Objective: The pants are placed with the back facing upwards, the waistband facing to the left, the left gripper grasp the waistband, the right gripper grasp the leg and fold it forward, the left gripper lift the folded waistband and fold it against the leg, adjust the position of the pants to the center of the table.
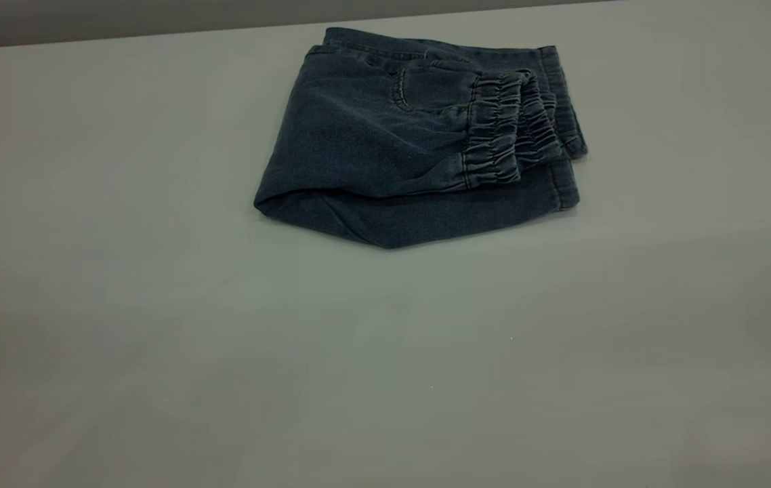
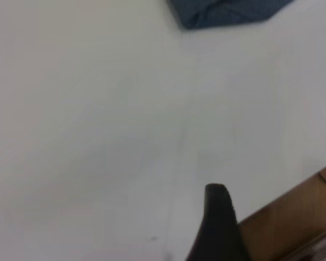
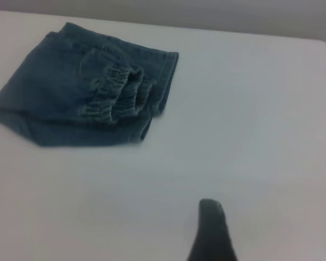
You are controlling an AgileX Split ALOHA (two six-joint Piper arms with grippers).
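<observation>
The blue denim pants point(image 1: 372, 135) lie folded into a compact bundle at the far middle of the white table point(image 1: 223, 352). The gathered waistband point(image 1: 494, 129) lies on top, turned to the right, over leg fabric point(image 1: 480, 210) whose flat hems point(image 1: 565, 102) stick out at the right. Which leg is which I cannot tell. Neither gripper shows in the exterior view. The left gripper point(image 2: 216, 190) appears as a single black wedge over bare table, far from the pants point(image 2: 223, 13). The right gripper point(image 3: 211, 205) is part open, well clear of the pants point(image 3: 60, 81) and waistband point(image 3: 117, 92).
The table's far edge point(image 1: 155, 35) runs just behind the pants, with a grey wall beyond. In the left wrist view a brown wooden surface point(image 2: 293, 217) lies past the table's edge close to the left gripper. Bare tabletop surrounds the bundle on the near side.
</observation>
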